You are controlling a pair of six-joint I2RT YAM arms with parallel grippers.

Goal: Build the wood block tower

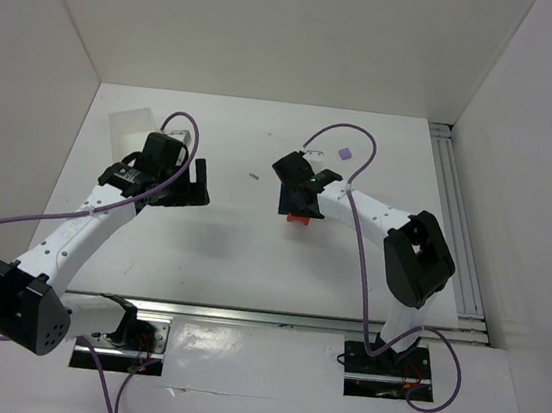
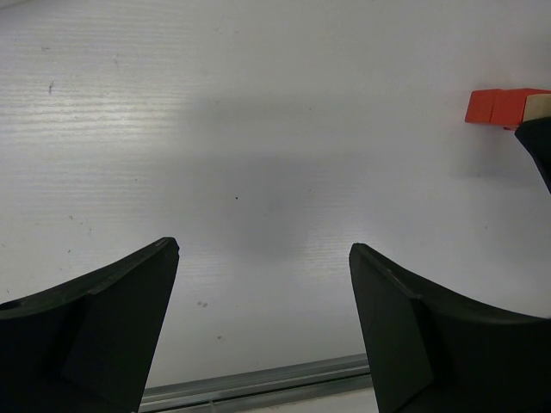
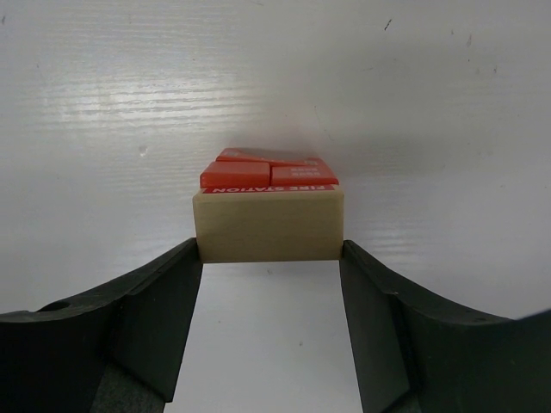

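Pale tan wood block (image 3: 268, 225) sits clamped between the fingers of the right claw (image 3: 271, 254), with low red-orange blocks (image 3: 258, 172) just beyond it, ahead of the fingertips. A lilac cube (image 1: 344, 153) lies apart, farther out past that claw. The left claw (image 2: 263, 248) hangs released over the white worktop (image 2: 258, 103), the red-orange blocks far to its right.
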